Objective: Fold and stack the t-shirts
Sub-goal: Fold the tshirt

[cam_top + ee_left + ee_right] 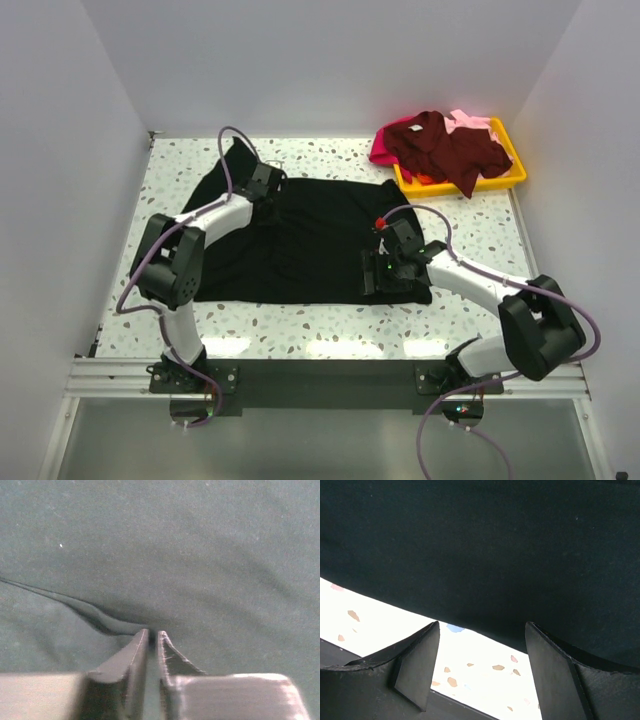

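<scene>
Black t-shirt point(310, 235) lies spread out flat in the middle of the speckled bench point(330, 322), with one sleeve poking out at the far left. The maroon t-shirt point(445, 145) is piled in the yellow tray point(512, 172) at the far right corner. The magenta t-shirt point(383, 150) and the pale pink t-shirt point(470, 122) peek out from under it. The left gripper point(262, 183) is down on the far left part of the black shirt, near that sleeve. Its two fingers are pressed almost together. A little ridge of cloth runs right up to the tips, so it looks like it is pinching the shirt. The right gripper point(383, 272) is at the near right corner of the shirt, by the hem. Its fingers are wide apart and hold nothing. In the right wrist view the dark hem edge sits just past the tips, with bare bench showing between them. I think the job is only at the start. The first shirt is laid out, no fold is made yet, and the other three wait in the tray. Next, the right gripper needs to go down low, slip one finger under the hem and close on it. Then both arms can lift their sides together and lay the cloth over itself. The pull should be even, or the shirt may bunch up or slide.
</scene>
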